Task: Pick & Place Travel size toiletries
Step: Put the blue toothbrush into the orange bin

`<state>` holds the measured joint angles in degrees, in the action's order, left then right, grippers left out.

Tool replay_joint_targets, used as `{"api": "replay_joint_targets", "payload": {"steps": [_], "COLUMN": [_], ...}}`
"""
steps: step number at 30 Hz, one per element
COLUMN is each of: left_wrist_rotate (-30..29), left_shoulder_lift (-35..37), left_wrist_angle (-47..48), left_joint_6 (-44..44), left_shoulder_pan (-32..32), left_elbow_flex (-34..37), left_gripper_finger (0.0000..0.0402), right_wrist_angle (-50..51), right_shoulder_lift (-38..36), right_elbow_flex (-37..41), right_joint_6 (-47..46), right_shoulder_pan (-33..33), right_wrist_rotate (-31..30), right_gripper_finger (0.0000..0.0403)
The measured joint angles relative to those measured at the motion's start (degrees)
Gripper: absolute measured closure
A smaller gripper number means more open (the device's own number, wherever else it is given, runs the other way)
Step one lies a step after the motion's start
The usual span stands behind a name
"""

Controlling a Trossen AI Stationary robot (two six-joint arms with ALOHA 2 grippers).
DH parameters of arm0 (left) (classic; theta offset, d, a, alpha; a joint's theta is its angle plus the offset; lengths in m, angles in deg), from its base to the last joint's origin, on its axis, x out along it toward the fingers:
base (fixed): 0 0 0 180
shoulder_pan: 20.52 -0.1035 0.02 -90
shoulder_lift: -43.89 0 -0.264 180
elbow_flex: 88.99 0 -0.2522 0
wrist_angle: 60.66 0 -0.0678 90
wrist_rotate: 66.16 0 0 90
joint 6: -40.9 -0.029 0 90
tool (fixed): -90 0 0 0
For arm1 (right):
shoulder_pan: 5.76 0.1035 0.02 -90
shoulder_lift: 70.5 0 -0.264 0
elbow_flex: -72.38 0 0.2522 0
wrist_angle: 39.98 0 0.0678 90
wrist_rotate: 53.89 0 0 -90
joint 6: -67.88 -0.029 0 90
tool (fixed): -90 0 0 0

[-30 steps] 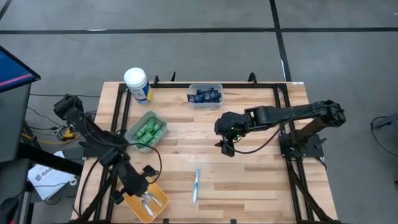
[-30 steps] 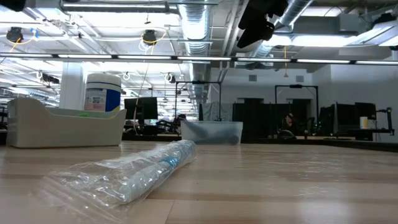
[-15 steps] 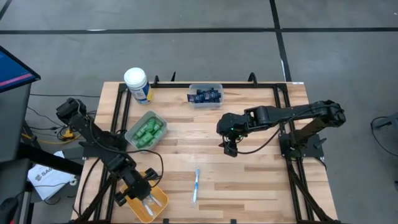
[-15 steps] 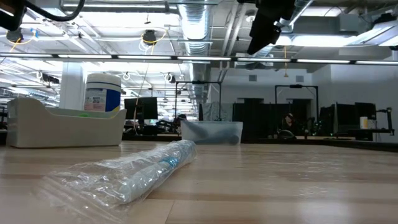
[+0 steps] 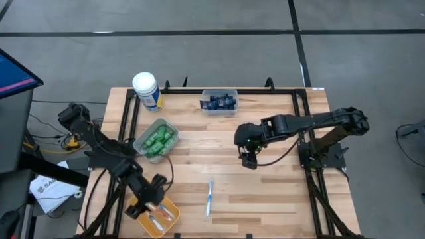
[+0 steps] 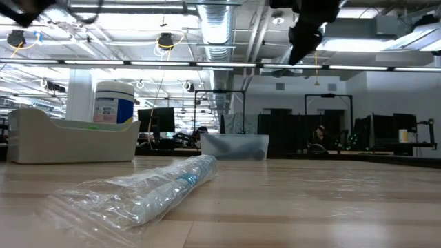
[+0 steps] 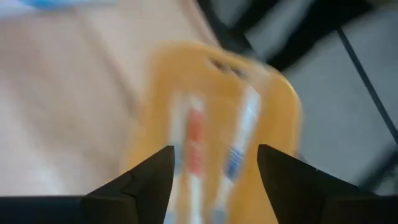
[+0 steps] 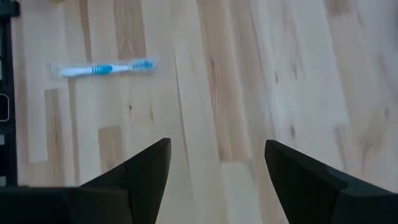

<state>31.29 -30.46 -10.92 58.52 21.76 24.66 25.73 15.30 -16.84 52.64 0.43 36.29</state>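
A slim white-blue toothbrush (image 5: 210, 197) in a clear wrapper lies flat on the table near its front edge; it also shows in the right wrist view (image 8: 102, 68) and in the low view (image 6: 148, 193). My left gripper (image 7: 214, 186) is open and empty above the yellow bin (image 5: 174, 214), where a red-and-white toothbrush (image 7: 194, 146) and a white-blue toothbrush (image 7: 239, 146) lie. My right gripper (image 8: 217, 168) is open and empty, high above the middle of the table (image 5: 249, 159), right of and beyond the loose toothbrush.
A grey bin (image 5: 156, 139) holds green bottles. A clear bin (image 5: 219, 101) with dark navy tubes stands at the far edge. A white canister (image 5: 146, 89) stands at the far left corner. Bare wood (image 5: 279, 192) lies right of the loose toothbrush.
My right gripper has drifted a little toward the table's right edge, staying high above the wood. My left arm has shifted slightly over the yellow bin. The loose toothbrush has not moved.
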Motion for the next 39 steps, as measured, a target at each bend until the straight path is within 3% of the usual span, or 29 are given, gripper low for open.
{"api": "replay_joint_targets", "payload": {"steps": [11,15,20,30,39], "left_wrist_rotate": [-29.8,-30.6,-30.0,-29.3,-26.7], "left_shoulder_lift": [11.3,9.1,2.5,-11.4,-22.1], "left_wrist_angle": [-1.5,-7.3,-14.8,-24.6,-27.7], "left_joint_6": [14.6,15.9,17.9,20.4,21.3], "left_shoulder_pan": [-15.6,-21.4,-24.2,-24.4,-23.1], "left_elbow_flex": [-0.7,-0.7,-0.7,-0.7,-2.0], "left_gripper_finger": [0.0180,0.0179,0.0179,0.0179,0.0179], "right_wrist_angle": [8.1,11.2,14.5,15.4,15.3], "right_shoulder_lift": [0.0,0.0,0.0,0.0,0.0], "right_elbow_flex": [0.0,0.0,0.0,0.0,0.0], "right_joint_6": [-14.2,-18.0,-23.2,-28.5,-32.8], "right_shoulder_pan": [1.3,3.2,6.3,12.5,15.7], "right_wrist_rotate": [-1.8,-4.9,-7.5,-11.2,-15.3], "right_gripper_finger": [0.0150,0.0150,0.0150,0.0150,0.0150]}}
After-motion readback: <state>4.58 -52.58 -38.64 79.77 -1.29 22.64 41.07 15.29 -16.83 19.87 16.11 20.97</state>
